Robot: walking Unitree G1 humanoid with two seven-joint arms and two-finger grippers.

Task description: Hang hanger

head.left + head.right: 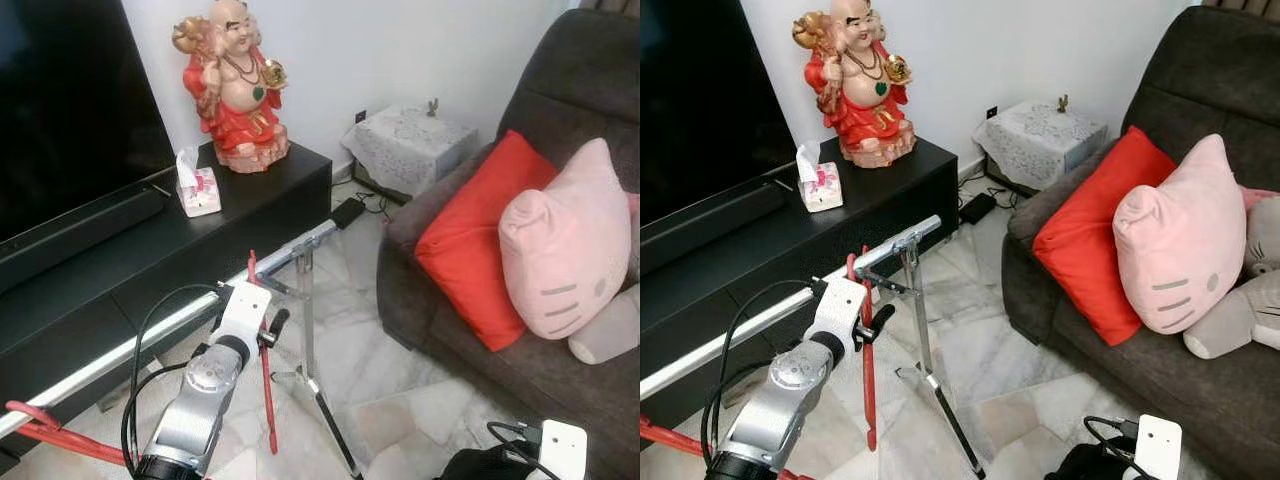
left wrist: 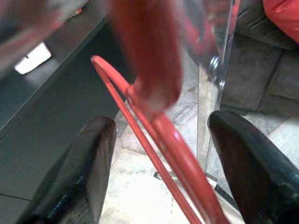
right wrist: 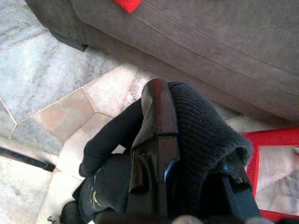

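Note:
A red hanger [image 1: 268,392] hangs by its hook from the silver rail [image 1: 150,335] of a clothes rack, in front of the TV console. My left gripper [image 1: 270,328] is at the hanger just below the rail. In the left wrist view the left gripper [image 2: 162,122] is open, and the hanger's red neck [image 2: 180,156] runs between the two black fingers [image 2: 93,158] without touching them. Low at the right, my right gripper [image 3: 156,93] is shut, with a black knitted cloth [image 3: 205,135] wrapped around it. Its white wrist box [image 1: 560,447] sits at the lower edge.
A second red hanger [image 1: 50,428] lies at the rail's low left end. The rack's stand [image 1: 310,330] rises from the marble floor. A black console [image 1: 250,205] carries a statue [image 1: 235,85] and a tissue box [image 1: 197,185]. On the right, a grey sofa [image 1: 450,330] holds a red cushion [image 1: 480,245] and a pink pillow [image 1: 570,245].

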